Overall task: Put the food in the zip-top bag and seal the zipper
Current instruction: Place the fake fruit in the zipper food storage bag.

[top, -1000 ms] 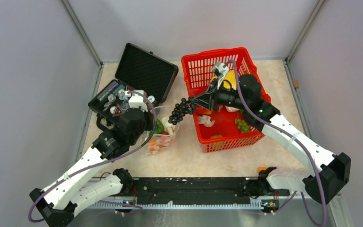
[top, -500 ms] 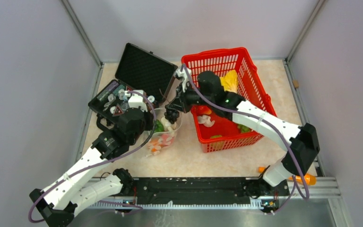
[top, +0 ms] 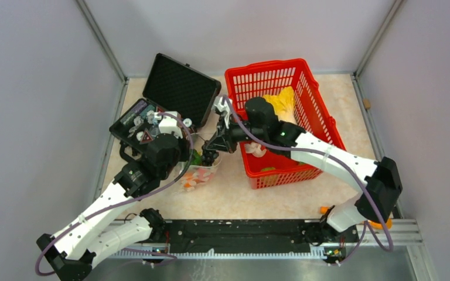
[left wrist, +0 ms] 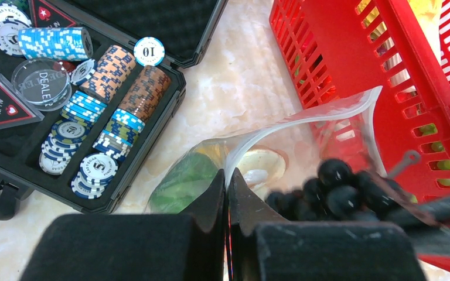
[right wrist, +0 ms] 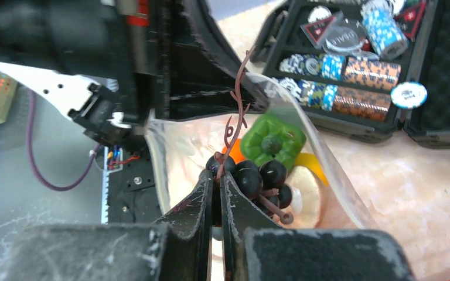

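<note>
The clear zip-top bag (top: 199,174) lies between the black case and the red basket. My left gripper (left wrist: 227,178) is shut on the left edge of its mouth and holds it open. The whitish zipper (left wrist: 304,117) curves round the far side of the opening. My right gripper (right wrist: 217,178) is shut on the brown stem of the dark grapes (right wrist: 263,178), which hang inside the bag's mouth. Under them in the bag lie a green pepper (right wrist: 272,140), an orange piece (right wrist: 234,153), a yellow piece (right wrist: 310,161) and a pale mushroom (left wrist: 261,164).
The red mesh basket (top: 269,70) stands right of the bag and holds a yellow item (top: 284,102), a white piece (top: 256,150) and green pieces (top: 268,170). The open black case (left wrist: 12,146) of poker chips sits left of the bag. Grey walls enclose the table.
My right arm has swung left from over the basket with the grapes and lowered them into the bag's mouth. The left arm has stayed still on the bag's edge.
</note>
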### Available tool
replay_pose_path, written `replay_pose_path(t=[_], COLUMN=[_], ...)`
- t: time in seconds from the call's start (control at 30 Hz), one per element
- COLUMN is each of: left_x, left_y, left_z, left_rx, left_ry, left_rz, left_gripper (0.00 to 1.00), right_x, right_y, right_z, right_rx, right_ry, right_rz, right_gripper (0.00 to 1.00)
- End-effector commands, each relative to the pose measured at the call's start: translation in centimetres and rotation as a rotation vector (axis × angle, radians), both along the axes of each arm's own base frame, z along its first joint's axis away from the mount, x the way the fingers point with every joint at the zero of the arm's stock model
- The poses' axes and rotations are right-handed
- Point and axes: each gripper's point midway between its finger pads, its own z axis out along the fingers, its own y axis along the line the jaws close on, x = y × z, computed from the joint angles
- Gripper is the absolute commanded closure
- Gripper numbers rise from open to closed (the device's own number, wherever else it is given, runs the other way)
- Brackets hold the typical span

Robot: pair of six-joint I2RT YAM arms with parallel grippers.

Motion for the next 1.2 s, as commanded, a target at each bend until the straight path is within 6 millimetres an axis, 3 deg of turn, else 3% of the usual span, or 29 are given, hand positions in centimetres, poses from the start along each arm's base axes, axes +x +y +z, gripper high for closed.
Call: replay_pose_path(t=[0.0, 0.17, 0.27, 0.37, 0.4, 0.47, 0.53, 0.63, 0.7, 0.8, 0.93, 1.03, 1.17], left_x=[0.6, 0.6, 0.4, 0.4, 0.3, 0.3, 0.3, 0.3, 0.4, 0.4, 0.4, 0.4, 0.6], left_y=[0.0, 0.0, 0.1, 0.2, 0.2, 0.3, 0.4, 0.3, 0.3, 0.3, 0.4, 0.3, 0.0], left_z=[1.8, 2.0, 2.1, 2.0, 2.1, 2.1, 2.1, 2.0, 1.9, 1.9, 1.9, 1.9, 1.9], left_rx=[-0.057, -0.065, -0.072, -0.075, -0.076, -0.076, -0.075, -0.072, -0.068, -0.07, -0.068, -0.069, -0.067], left_ry=[-0.058, -0.063, -0.067, -0.066, -0.066, -0.067, -0.068, -0.066, -0.063, -0.063, -0.064, -0.066, -0.063], left_rz=[0.027, 0.024, 0.026, 0.029, 0.029, 0.032, 0.035, 0.034, 0.034, 0.033, 0.037, 0.037, 0.023], left_gripper=[0.99, 0.99, 0.99, 0.99, 0.99, 0.99, 0.99, 0.99, 0.99, 0.99, 0.98, 0.98, 0.98], right_x=[-2.4, -1.7, 0.3, 0.9, 1.0, 1.1, 1.2, 0.5, 0.0, 1.3, 1.9, 2.5, 6.8], right_y=[-0.5, 0.6, 1.3, 1.9, 1.9, 1.8, 1.5, 1.2, 1.1, 0.5, -1.4, -3.6, -9.4], right_z=[6.3, 3.6, 1.1, -0.8, -1.5, -2.5, -3.0, -2.2, -1.3, 0.2, 3.8, 6.4, 8.4], right_rx=[0.179, 0.097, 0.016, -0.051, -0.076, -0.127, -0.153, -0.13, -0.098, -0.081, 0.02, 0.114, 0.188], right_ry=[-0.156, -0.091, -0.054, -0.018, -0.004, -0.003, -0.012, -0.032, -0.04, -0.074, -0.177, -0.266, -0.301], right_rz=[0.101, 0.113, 0.036, 0.039, 0.044, 0.063, 0.058, 0.09, 0.1, -0.005, -0.112, -0.24, -0.64], right_gripper=[1.0, 1.0, 1.0, 1.0, 0.97, 0.78, 0.67, 0.5, 0.47, 0.44, 0.4, 0.35, 0.22])
